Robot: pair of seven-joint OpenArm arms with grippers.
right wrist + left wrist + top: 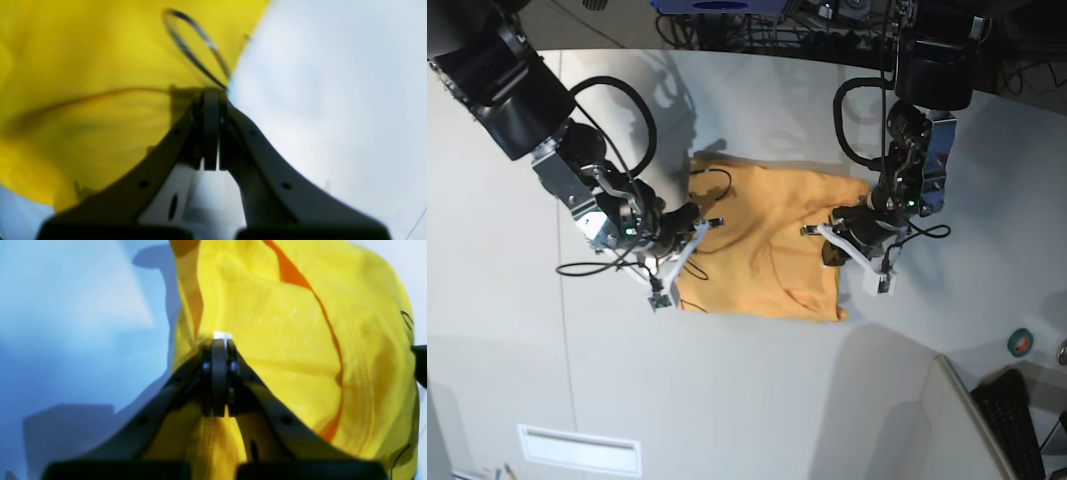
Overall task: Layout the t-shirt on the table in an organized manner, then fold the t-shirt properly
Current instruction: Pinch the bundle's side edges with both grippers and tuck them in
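The orange-yellow t-shirt lies rumpled in a rough rectangle on the white table. My left gripper is at the shirt's right side in the base view. In its wrist view the left gripper is shut on a fold of the t-shirt, with a small white tag at the tips. My right gripper is at the shirt's left edge. Up close, the right gripper is shut at the edge of the t-shirt beside a thin black loop marking.
A dark seam line runs down the table's left part. A round green and red object and a black keyboard sit at the right front. Cables and equipment line the far edge. Both arms trail black cables.
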